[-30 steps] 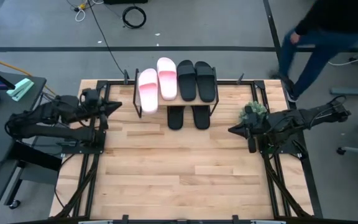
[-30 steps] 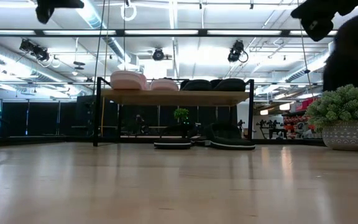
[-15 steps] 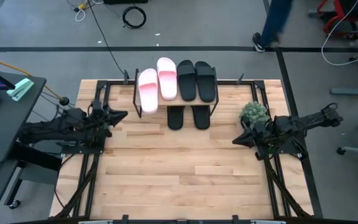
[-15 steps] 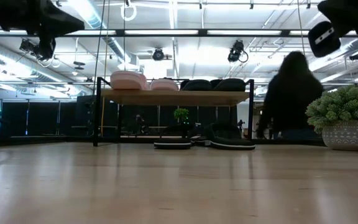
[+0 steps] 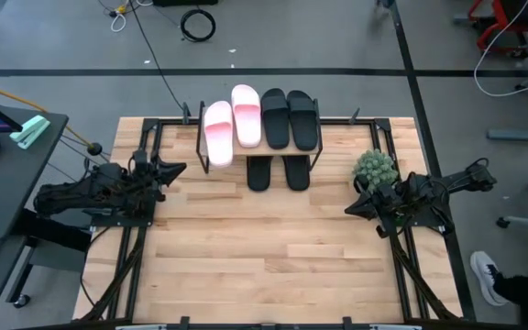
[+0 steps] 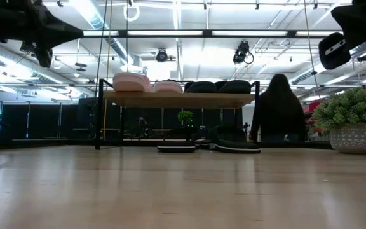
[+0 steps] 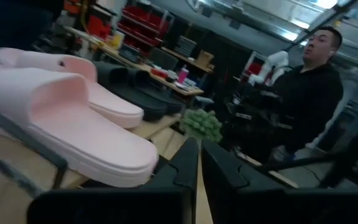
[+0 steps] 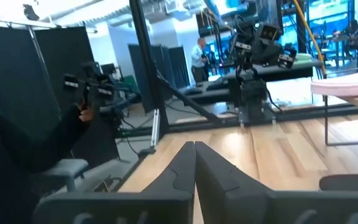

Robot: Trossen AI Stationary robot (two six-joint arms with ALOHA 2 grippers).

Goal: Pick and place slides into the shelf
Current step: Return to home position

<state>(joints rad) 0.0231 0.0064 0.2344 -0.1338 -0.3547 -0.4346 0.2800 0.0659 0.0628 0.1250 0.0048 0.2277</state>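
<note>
L gripper (image 5: 177, 169) at left edge of table (image 5: 264, 257), arm folded low, tip aimed inward, fingers pinched together, empty. Shelf (image 6: 180, 100) at far edge. On top, L to R: two pink slides (image 5: 218, 133), two black slides (image 5: 275, 119), side by side, long axes front-to-back. Lower black pair (image 5: 258, 172) beneath, same axis. R gripper (image 5: 348, 210) just beside potted plant (image 5: 375, 166), arm folded, closed, empty.

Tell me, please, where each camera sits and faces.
High: above the table, facing straight down on the shelf; left gripper and right gripper show.
Low: tabletop height, facing the shelf; arm parts at top corners.
Left wrist: on left arm, facing the pink slides past its fingers.
Right wrist: on right arm, facing across the table past its fingers.
High and low share shelf and plant.
</note>
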